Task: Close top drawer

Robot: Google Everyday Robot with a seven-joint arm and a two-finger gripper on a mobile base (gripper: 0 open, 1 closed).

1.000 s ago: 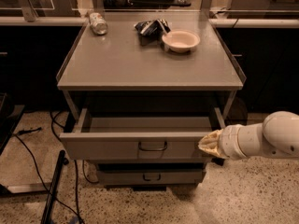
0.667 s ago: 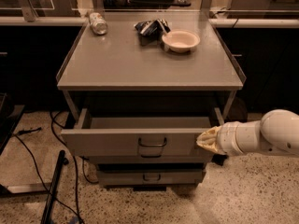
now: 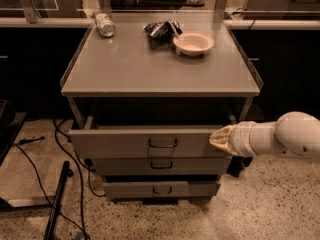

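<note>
The top drawer [image 3: 120,143] stands partly pulled out beneath the cabinet top [image 3: 150,69], and its inside is too dark to show any contents. The gripper [image 3: 217,138], its fingers pressed together to a point, touches the right end of the drawer's front. On the cabinet top, a white bowl [image 3: 194,43] looks empty.

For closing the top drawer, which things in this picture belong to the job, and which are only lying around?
Belong to the job:
- top drawer, open
- gripper, at the right end of the drawer's front

Only lying about:
- can, on its side
- crumpled bag
- bowl
  (all three on the cabinet top)
- middle drawer
- bottom drawer
</note>
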